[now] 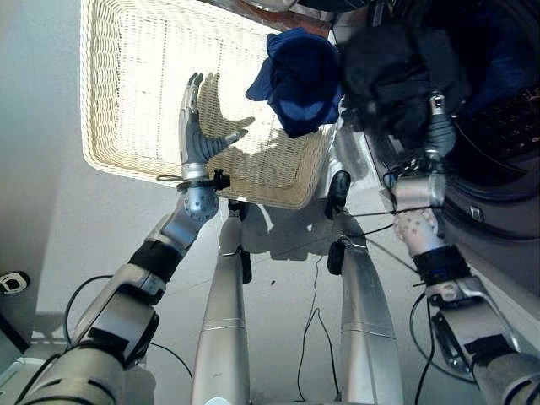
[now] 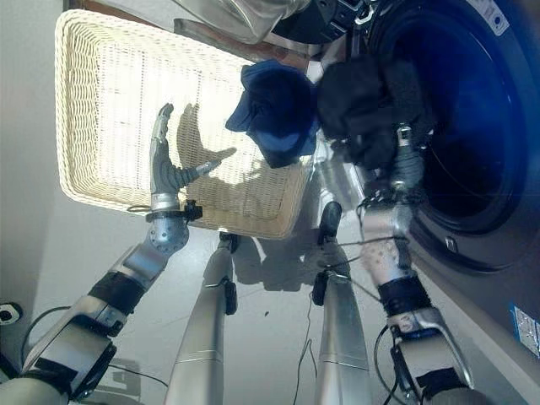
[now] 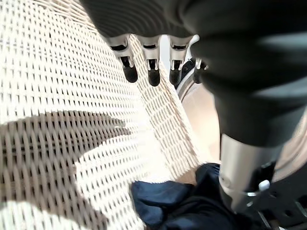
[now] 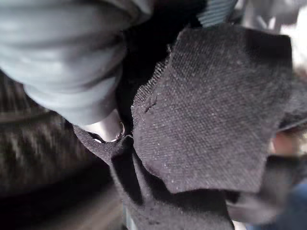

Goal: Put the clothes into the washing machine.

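Observation:
A black garment [image 1: 388,72] is bunched up at the mouth of the washing machine drum [image 2: 472,110], and my right hand [image 1: 437,131] is shut on it from below; the cloth wraps the fingers in the right wrist view [image 4: 216,110]. A blue garment [image 1: 299,80] hangs over the right rim of the white wicker basket [image 1: 110,160], just left of the black one. My left hand [image 1: 194,139] is open, its fingers straight, above the basket's woven bottom and apart from the blue garment [image 3: 172,206].
The basket stands on a grey floor left of the washer. The washer's dark round door opening [image 2: 447,245] takes up the right side. A small white object [image 1: 10,283] lies on the floor at far left.

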Available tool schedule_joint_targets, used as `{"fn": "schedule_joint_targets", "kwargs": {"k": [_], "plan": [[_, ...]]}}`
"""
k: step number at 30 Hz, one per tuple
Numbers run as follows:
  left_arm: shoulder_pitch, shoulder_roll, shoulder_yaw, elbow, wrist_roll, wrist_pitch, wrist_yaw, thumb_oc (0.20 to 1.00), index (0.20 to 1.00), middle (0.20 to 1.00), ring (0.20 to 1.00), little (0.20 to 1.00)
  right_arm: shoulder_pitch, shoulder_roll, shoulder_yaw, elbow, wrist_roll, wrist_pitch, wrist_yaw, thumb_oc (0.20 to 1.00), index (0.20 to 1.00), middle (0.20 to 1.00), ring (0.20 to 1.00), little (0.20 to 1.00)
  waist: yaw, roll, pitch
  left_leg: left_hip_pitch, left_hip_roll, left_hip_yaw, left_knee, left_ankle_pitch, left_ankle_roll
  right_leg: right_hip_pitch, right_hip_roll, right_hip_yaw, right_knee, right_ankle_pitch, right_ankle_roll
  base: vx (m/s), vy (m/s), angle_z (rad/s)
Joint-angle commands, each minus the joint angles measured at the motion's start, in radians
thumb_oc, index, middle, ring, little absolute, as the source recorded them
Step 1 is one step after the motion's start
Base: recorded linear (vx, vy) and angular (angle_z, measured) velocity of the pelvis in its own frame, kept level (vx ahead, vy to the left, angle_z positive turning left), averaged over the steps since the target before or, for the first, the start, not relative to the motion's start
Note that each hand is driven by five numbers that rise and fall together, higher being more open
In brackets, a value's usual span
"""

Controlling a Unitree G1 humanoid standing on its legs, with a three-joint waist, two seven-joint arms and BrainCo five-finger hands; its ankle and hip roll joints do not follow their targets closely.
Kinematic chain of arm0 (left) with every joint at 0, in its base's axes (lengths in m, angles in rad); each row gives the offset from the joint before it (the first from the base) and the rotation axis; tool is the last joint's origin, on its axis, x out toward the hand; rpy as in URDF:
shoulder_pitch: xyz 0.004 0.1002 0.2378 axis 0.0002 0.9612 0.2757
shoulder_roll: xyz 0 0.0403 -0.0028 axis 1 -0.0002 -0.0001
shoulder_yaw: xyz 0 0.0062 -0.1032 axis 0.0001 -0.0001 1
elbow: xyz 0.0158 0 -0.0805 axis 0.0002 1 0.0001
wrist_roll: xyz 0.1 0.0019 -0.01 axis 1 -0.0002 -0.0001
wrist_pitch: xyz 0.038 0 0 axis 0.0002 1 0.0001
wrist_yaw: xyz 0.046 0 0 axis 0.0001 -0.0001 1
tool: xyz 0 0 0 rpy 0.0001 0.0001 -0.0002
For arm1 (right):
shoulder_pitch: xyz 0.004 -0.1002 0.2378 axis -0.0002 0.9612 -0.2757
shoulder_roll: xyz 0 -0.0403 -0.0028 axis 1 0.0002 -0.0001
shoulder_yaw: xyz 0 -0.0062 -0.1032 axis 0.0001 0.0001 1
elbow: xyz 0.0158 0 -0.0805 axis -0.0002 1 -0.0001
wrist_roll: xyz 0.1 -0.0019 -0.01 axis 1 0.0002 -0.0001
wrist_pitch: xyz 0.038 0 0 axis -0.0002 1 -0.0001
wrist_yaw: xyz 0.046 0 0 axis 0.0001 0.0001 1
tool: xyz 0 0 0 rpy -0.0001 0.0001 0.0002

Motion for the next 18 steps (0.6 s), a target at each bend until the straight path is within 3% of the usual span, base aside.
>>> {"fn": "schedule_joint_targets", "kwargs": {"k": [1, 3, 4, 7, 8, 9, 10, 12, 13, 14, 17, 18], "plan": [[-0.002, 0.029, 0.001, 0.005, -0.044, -0.059, 0.062, 1.0, 1.0, 1.0, 1.0, 1.0, -0.084, -0.18, -0.077, 0.003, -0.045, -0.175, -0.2, 0.2, 0.2, 0.2, 0.2, 0.2, -0.014, 0.023, -0.011, -0.007, -0.071, 0.031, 0.053, -0.037, 0.046, 0.059, 0.054, -0.105, -0.048, 0.062, 0.094, 0.0, -0.053, -0.06], [0.034, 0.058, -0.029, 0.05, -0.067, -0.073, 0.093, 1.0, 1.0, 1.0, 1.0, 1.0, -0.202, -0.308, -0.066, 0.12, -0.16, -0.198, -0.462, 0.2, 0.2, 0.2, 0.2, 0.2, -0.007, 0.011, -0.011, -0.01, -0.067, 0.021, 0.059, -0.051, 0.048, 0.063, 0.06, -0.111, -0.049, 0.06, 0.094, 0.0, -0.049, -0.03], [0.036, 0.058, -0.029, 0.054, -0.066, -0.075, 0.096, 1.0, 1.0, 1.0, 1.0, 1.0, -0.214, -0.314, -0.06, 0.122, -0.177, -0.195, -0.487, 0.2, 0.2, 0.2, 0.2, 0.2, -0.007, 0.012, -0.011, -0.011, -0.066, 0.02, 0.059, -0.052, 0.048, 0.063, 0.061, -0.111, -0.049, 0.06, 0.094, 0.0, 0.0, 0.0], [0.083, 0.079, -0.036, 0.09, -0.081, -0.078, 0.119, 1.0, 1.0, 1.0, 1.0, 1.0, -0.307, -0.437, -0.017, 0.155, -0.34, -0.17, -0.759, 0.2, 0.2, 0.2, 0.2, 0.2, -0.006, 0.003, -0.011, -0.01, -0.066, 0.011, 0.059, -0.059, 0.052, 0.067, 0.068, -0.112, -0.055, 0.061, 0.091, 0.0, 0.002, -0.06], [0.099, 0.088, -0.032, 0.1, -0.083, -0.083, 0.12, 1.0, 1.0, 1.0, 1.0, 1.0, -0.317, -0.475, -0.011, 0.156, -0.347, -0.162, -0.808, 0.2, 0.2, 0.2, 0.2, 0.2, -0.008, -0.002, -0.011, -0.009, -0.065, 0.01, 0.06, -0.06, 0.052, 0.069, 0.071, -0.111, -0.057, 0.059, 0.089, 0.0, 0.04, -0.02], [0.121, 0.097, -0.025, 0.122, -0.098, -0.083, 0.113, 1.0, 1.0, 1.0, 1.0, 1.0, -0.337, -0.531, 0.007, 0.183, -0.368, -0.162, -0.881, 0.288, 0.288, 0.288, 0.288, 0.288, -0.013, -0.007, -0.011, -0.002, -0.064, 0.007, 0.059, -0.061, 0.053, 0.075, 0.076, -0.108, -0.058, 0.057, 0.086, 0.0, 0.044, -0.02], [0.126, 0.099, -0.021, 0.125, -0.103, -0.085, 0.111, 1.0, 1.0, 1.0, 1.0, 1.0, -0.336, -0.544, 0.009, 0.186, -0.364, -0.164, -0.883, 0.379, 0.379, 0.379, 0.379, 0.379, -0.015, -0.007, -0.011, -0.002, -0.064, 0.007, 0.059, -0.06, 0.054, 0.076, 0.078, -0.106, -0.058, 0.055, 0.085, 0.0, 0.036, -0.02], [0.126, 0.099, -0.021, 0.125, -0.103, -0.085, 0.111, 1.0, 1.0, 1.0, 1.0, 1.0, -0.336, -0.544, 0.009, 0.186, -0.364, -0.164, -0.883, 0.379, 0.379, 0.379, 0.379, 0.379, -0.015, -0.007, -0.011, -0.002, -0.064, 0.007, 0.059, -0.06, 0.054, 0.076, 0.078, -0.106, -0.058, 0.055, 0.085, 0.0, 0.0, 0.0], [0.138, 0.107, -0.012, 0.136, -0.112, -0.09, 0.104, 1.0, 1.0, 1.0, 1.0, 1.0, -0.331, -0.579, 0.008, 0.198, -0.391, -0.142, -0.899, 0.608, 0.608, 0.608, 0.608, 0.608, -0.02, -0.01, -0.011, 0.0, -0.065, 0.006, 0.059, -0.06, 0.054, 0.079, 0.082, -0.104, -0.057, 0.052, 0.082, 0.0, 0.081, -0.03], [0.152, 0.117, 0.005, 0.167, -0.14, -0.109, 0.08, 1.0, 1.0, 1.0, 1.0, 1.0, -0.317, -0.621, 0.018, 0.21, -0.379, -0.129, -0.86, 1.0, 1.0, 1.0, 1.0, 1.0, -0.027, -0.015, -0.011, 0.005, -0.066, 0.005, 0.059, -0.06, 0.056, 0.084, 0.091, -0.097, -0.056, 0.044, 0.076, 0.0, 0.091, -0.03], [0.139, 0.125, 0.015, 0.193, -0.157, -0.123, 0.046, 1.0, 1.0, 1.0, 1.0, 1.0, -0.306, -0.63, 0.04, 0.227, -0.343, -0.077, -0.754, 1.0, 1.0, 1.0, 1.0, 1.0, -0.028, -0.02, -0.011, 0.01, -0.07, 0.003, 0.061, -0.061, 0.056, 0.092, 0.093, -0.096, -0.055, 0.037, 0.073, 0.0, 0.024, 0.0], [0.124, 0.128, 0.016, 0.201, -0.158, -0.129, 0.03, 1.0, 1.0, 1.0, 1.0, 1.0, -0.3, -0.626, 0.053, 0.246, -0.338, -0.032, -0.707, 1.0, 1.0, 1.0, 1.0, 1.0, -0.026, -0.022, -0.011, 0.01, -0.073, 0.0, 0.061, -0.061, 0.058, 0.093, 0.092, -0.098, -0.056, 0.036, 0.072, 0.0, 0.0, 0.0]]}}
